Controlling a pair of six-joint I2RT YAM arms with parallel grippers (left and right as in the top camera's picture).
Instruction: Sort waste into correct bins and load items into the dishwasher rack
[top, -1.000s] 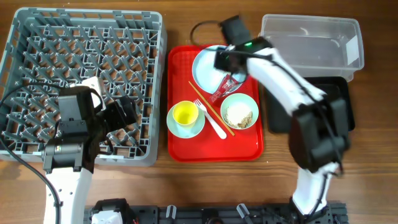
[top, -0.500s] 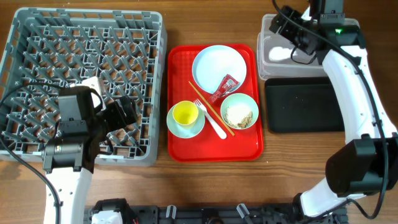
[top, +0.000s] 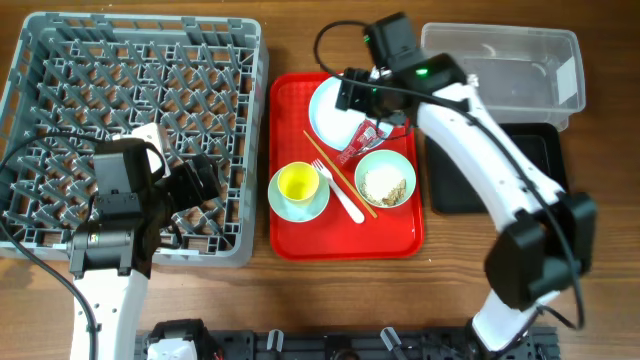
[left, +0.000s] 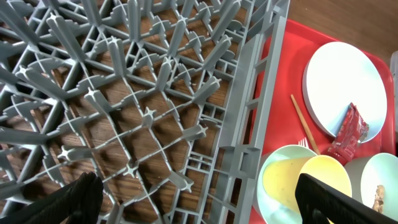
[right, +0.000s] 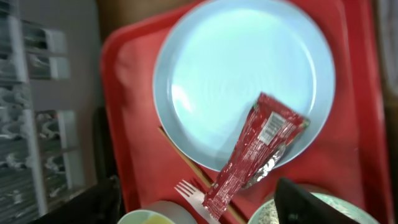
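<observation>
My right gripper (top: 362, 100) hangs open over the round pale plate (top: 338, 105) on the red tray. In the right wrist view its dark fingers (right: 308, 202) stand either side of the red sauce packet (right: 255, 152), which lies across the plate's (right: 236, 68) near rim, untouched. The white fork (right: 194, 194) and a chopstick (right: 183, 163) lie just below it. The green bowl (top: 385, 180) holds rice crumbs. A yellow cup (top: 297, 182) sits on the blue saucer (top: 300, 205). My left gripper (top: 200, 180) rests open and empty over the grey dishwasher rack (top: 130, 60), near its right wall (left: 245, 124).
The clear tub (top: 510, 75) stands at the back right, with the black tray (top: 500, 170) in front of it. The flat red tray (top: 300, 110) lies between the rack and the bins. My right arm crosses over the tub's left end.
The right arm has swung from over the clear tub back left to the plate, with its jaws open. The left arm has not moved.
</observation>
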